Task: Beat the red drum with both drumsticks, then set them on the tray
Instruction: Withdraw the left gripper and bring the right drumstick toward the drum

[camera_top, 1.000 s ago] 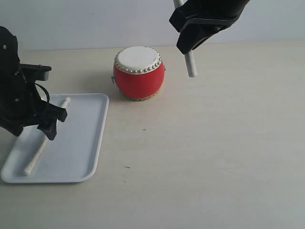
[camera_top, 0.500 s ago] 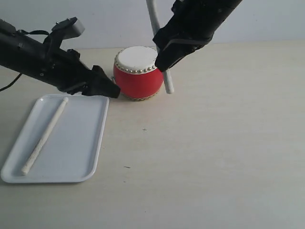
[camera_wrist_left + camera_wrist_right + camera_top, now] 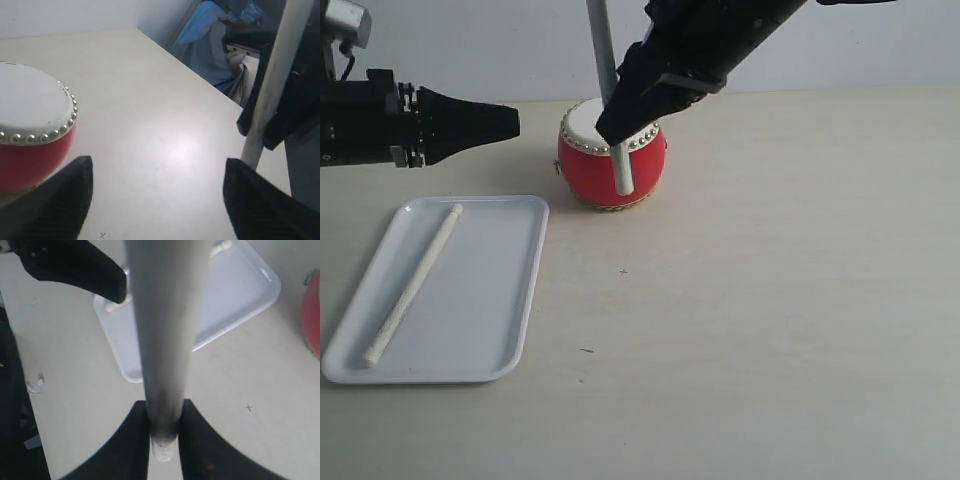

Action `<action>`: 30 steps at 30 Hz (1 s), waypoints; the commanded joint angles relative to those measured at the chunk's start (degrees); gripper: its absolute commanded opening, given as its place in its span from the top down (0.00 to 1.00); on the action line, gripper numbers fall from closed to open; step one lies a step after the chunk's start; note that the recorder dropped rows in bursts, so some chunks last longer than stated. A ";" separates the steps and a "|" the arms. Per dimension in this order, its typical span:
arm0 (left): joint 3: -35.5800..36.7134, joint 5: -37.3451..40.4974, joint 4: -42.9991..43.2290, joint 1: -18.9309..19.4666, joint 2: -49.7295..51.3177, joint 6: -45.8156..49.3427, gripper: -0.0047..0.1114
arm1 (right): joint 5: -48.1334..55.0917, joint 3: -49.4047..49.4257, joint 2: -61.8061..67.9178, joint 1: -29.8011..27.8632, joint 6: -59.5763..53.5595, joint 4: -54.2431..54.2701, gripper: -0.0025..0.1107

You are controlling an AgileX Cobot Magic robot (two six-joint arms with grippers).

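The red drum (image 3: 610, 165) with its white top skin stands at the back middle of the table; the left wrist view shows it as well (image 3: 30, 150). One drumstick (image 3: 412, 284) lies along the left part of the white tray (image 3: 500, 330). My right gripper (image 3: 620, 125) is shut on the other drumstick (image 3: 619, 170), which hangs nearly upright in front of the drum. The right wrist view shows that drumstick (image 3: 162, 340) clamped between the fingers (image 3: 162, 440), with the tray (image 3: 235, 300) below. My left gripper (image 3: 510, 122) is open and empty, held level above the table left of the drum.
The table runs bare and pale to the right and front of the drum. The right arm's black body (image 3: 710, 40) hangs over the drum. In the left wrist view, blue cloth and clutter (image 3: 215, 45) lie beyond the table's edge.
My left gripper has risen and swung level. My right gripper has carried its drumstick leftwards, to in front of the drum.
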 commanded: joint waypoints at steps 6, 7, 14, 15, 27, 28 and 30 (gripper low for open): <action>0.56 1.23 -4.08 0.06 -0.38 6.03 0.36 | 0.09 0.10 5.41 0.04 -7.96 7.16 0.98; 0.56 1.23 -4.08 0.06 -0.38 6.03 0.36 | 0.09 0.10 5.94 0.04 -8.75 7.43 0.98; 0.56 1.23 -4.08 -1.15 -0.38 6.03 0.36 | -0.04 0.10 8.36 0.04 -14.53 10.95 0.98; 0.56 1.23 -4.08 -1.78 -0.38 6.03 0.36 | -0.04 0.10 8.64 0.04 -14.99 11.47 0.98; 0.44 1.23 -4.08 -5.59 -0.38 7.26 0.36 | 2.70 0.10 11.66 0.04 -16.13 14.49 0.98; 0.44 1.23 -4.08 -5.84 -0.38 7.26 0.36 | 3.88 0.10 11.66 0.04 -17.00 15.46 0.98; 0.44 1.23 -4.08 -6.24 -0.38 7.26 0.36 | 3.88 0.10 11.66 0.04 -17.93 16.65 0.98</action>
